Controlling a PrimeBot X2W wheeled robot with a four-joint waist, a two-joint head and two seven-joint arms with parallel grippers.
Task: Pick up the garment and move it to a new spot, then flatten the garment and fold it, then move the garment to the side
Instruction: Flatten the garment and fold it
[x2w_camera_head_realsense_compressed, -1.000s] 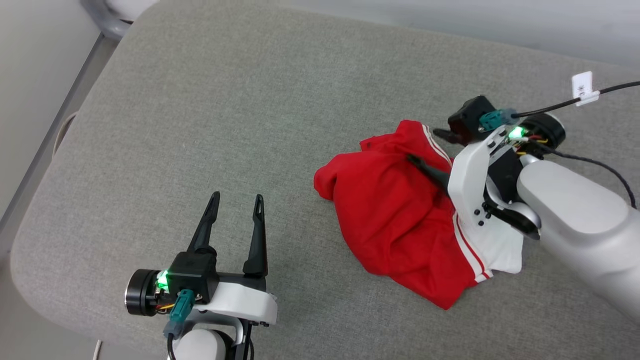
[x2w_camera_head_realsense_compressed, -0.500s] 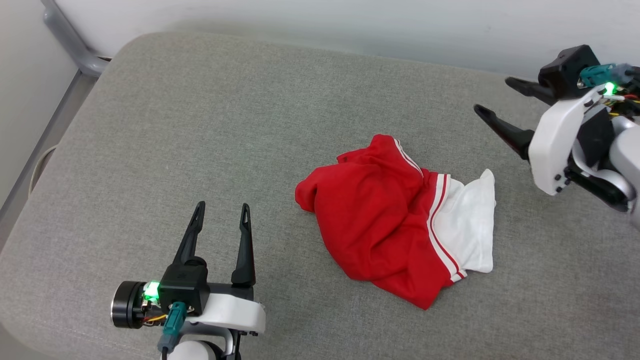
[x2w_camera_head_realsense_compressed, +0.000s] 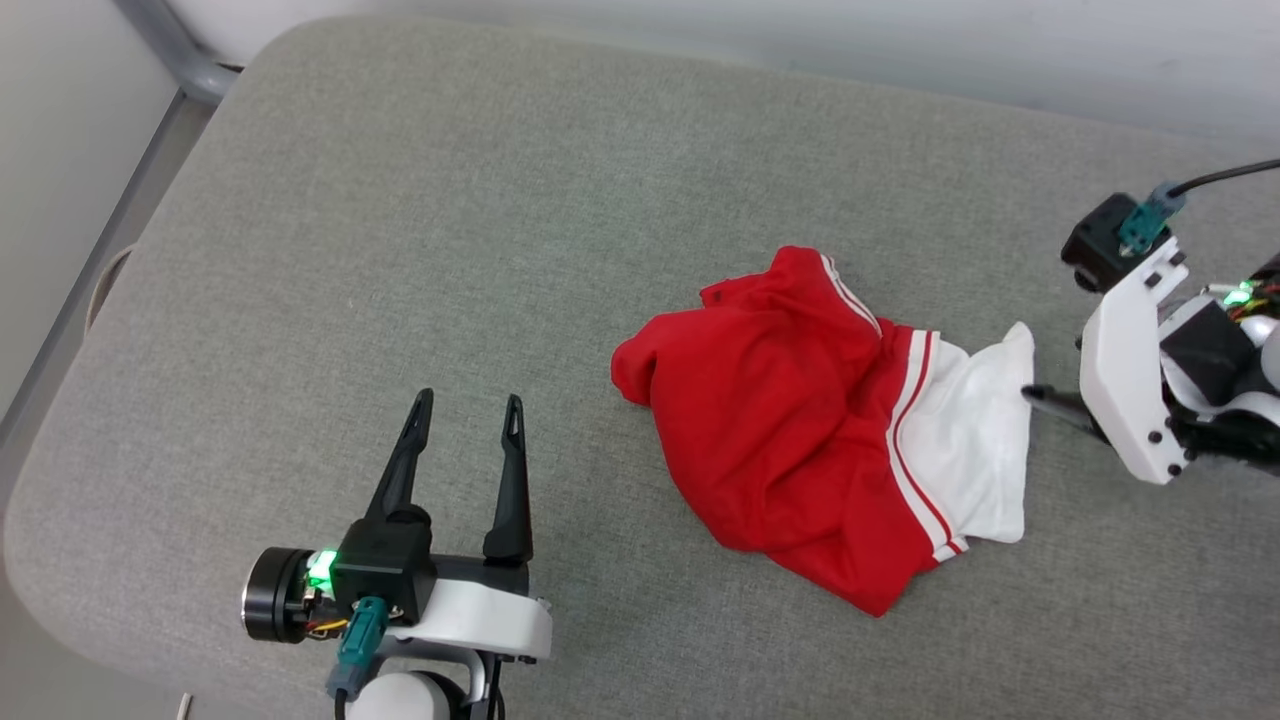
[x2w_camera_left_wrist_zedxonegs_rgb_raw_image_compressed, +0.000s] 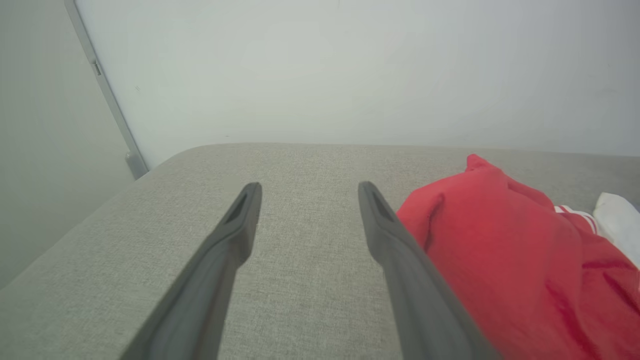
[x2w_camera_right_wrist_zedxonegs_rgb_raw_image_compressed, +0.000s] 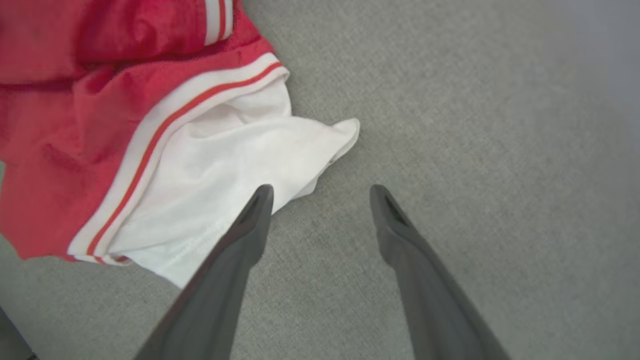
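Observation:
The garment (x2w_camera_head_realsense_compressed: 790, 420) lies crumpled on the grey cushion (x2w_camera_head_realsense_compressed: 480, 230), a red heap with a white sleeve (x2w_camera_head_realsense_compressed: 975, 450) spread toward the right. My right gripper (x2w_camera_right_wrist_zedxonegs_rgb_raw_image_compressed: 321, 190) is open and low just right of that sleeve; one finger (x2w_camera_right_wrist_zedxonegs_rgb_raw_image_compressed: 252, 220) overlaps the sleeve's edge, the other is over bare cushion. In the head view one dark finger (x2w_camera_head_realsense_compressed: 1055, 403) of it points at the sleeve's right edge. My left gripper (x2w_camera_head_realsense_compressed: 469, 400) stands open and empty over the cushion, left of the garment (x2w_camera_left_wrist_zedxonegs_rgb_raw_image_compressed: 505, 245), also in its own view (x2w_camera_left_wrist_zedxonegs_rgb_raw_image_compressed: 310, 187).
The cushion's rounded front-left corner (x2w_camera_head_realsense_compressed: 40, 540) and left edge drop to the floor. A grey metal bar (x2w_camera_head_realsense_compressed: 180, 55) runs by the back left corner, and a pale wall (x2w_camera_left_wrist_zedxonegs_rgb_raw_image_compressed: 350, 70) stands behind. A black cable (x2w_camera_head_realsense_compressed: 1225, 176) trails from the right wrist.
My right gripper, which had its fingers on the red cloth, lifted off, swung up to the right, then came down beside the white sleeve. The sleeve now lies spread out. Left arm unchanged; camera shifted.

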